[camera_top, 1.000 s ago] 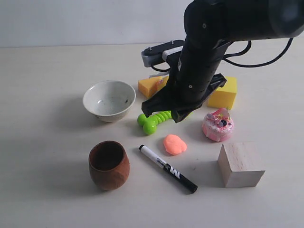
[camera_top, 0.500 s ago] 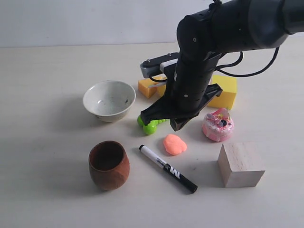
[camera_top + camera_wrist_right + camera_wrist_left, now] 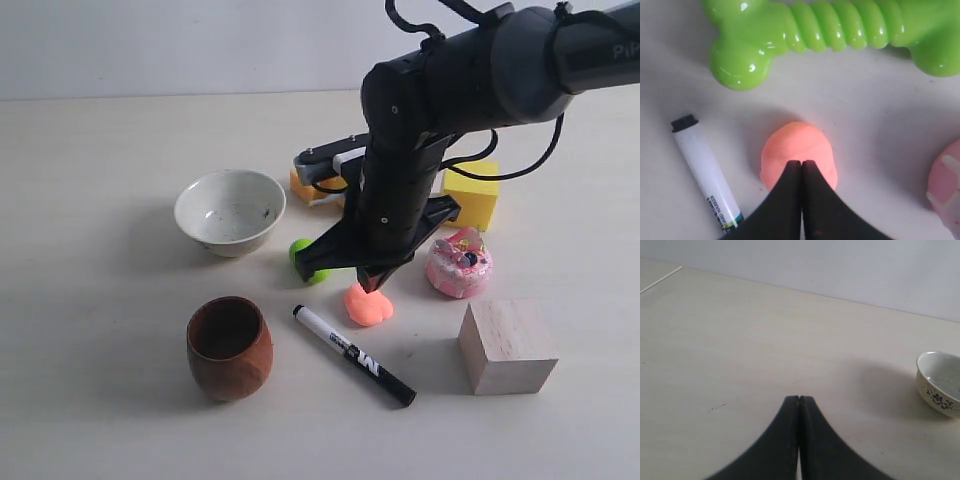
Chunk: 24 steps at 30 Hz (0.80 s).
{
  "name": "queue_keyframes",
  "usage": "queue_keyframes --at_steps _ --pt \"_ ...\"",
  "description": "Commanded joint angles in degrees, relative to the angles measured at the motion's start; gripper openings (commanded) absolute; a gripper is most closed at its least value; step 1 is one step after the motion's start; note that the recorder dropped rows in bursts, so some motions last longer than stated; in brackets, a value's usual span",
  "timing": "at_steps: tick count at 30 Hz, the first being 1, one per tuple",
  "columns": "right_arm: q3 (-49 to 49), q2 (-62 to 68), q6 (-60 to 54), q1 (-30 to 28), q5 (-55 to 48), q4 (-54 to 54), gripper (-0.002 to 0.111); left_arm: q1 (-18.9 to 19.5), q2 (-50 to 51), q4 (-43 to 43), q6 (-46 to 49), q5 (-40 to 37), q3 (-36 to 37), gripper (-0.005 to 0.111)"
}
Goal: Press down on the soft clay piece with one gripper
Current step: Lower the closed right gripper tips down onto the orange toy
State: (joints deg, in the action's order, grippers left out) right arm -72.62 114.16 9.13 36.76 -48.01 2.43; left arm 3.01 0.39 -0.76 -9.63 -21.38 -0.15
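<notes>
The soft clay piece [image 3: 368,306] lies on the worktop [image 3: 100,380] as a rounded lump. Directly over it stands the right claw [image 3: 801,162], its two fingers together and the tips at the top of the clay. Just beside the clay lie a marker [image 3: 352,355] and a green toy [image 3: 815,35]; a pink toy cake [image 3: 459,262] is near. The left claw [image 3: 799,399] also has its fingers together.
</notes>
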Motion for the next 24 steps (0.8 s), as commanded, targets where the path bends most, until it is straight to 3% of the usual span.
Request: queue_keyframes --at_steps 1,24 --pt "-0.35 0.94 -0.04 0.18 1.09 0.67 0.0 -0.28 -0.39 0.35 0.17 0.06 0.15 0.0" --pt "-0.35 2.07 -0.04 0.18 1.27 0.67 0.0 -0.28 -0.39 0.35 0.17 0.06 0.15 0.0"
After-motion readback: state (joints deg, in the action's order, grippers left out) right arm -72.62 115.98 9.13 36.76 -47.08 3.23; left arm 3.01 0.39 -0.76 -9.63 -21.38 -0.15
